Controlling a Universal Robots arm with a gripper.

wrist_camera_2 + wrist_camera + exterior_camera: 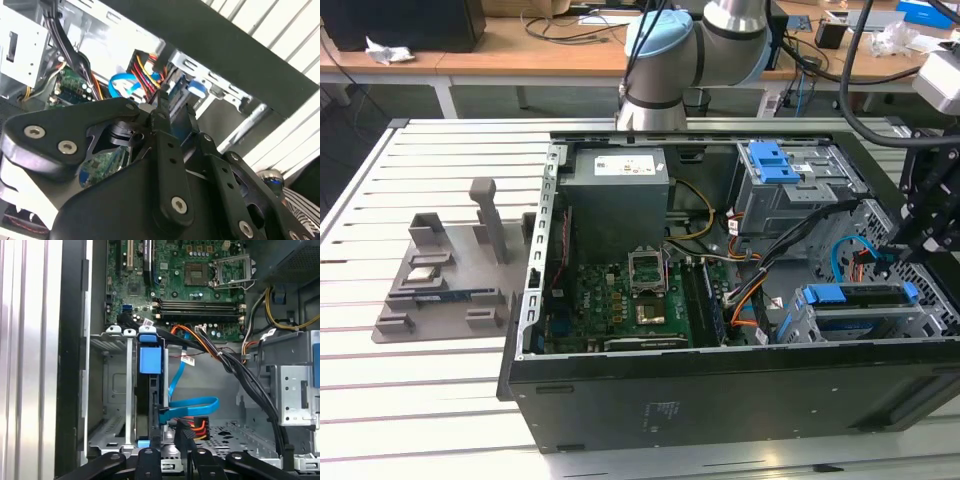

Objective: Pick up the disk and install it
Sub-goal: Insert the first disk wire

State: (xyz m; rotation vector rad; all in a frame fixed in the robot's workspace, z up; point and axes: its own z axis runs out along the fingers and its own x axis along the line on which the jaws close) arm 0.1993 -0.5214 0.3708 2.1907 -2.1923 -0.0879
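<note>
The disk (860, 298) stands on edge in the lower drive cage (800, 325) at the exterior view's right, inside the open computer case. Its blue side rails show along the top. In the first wrist view the disk (151, 360) runs away from me, with a blue tab at its far end. My gripper (905, 255) hangs beside the disk's end nearest the case wall. In both wrist views the fingers stand beside the disk's dark body (179, 125), at the cable plugs, and the gripper (167, 445) is not shut on it.
A blue flat cable (192, 407) and a red-yellow power plug (192, 427) lie right beside the fingers. A black cable bundle (240, 375) crosses to the motherboard (620, 300). The upper cage with a blue latch (770, 160) and the grey power supply (617, 200) stand farther back. A grey fixture (450, 280) sits outside the case.
</note>
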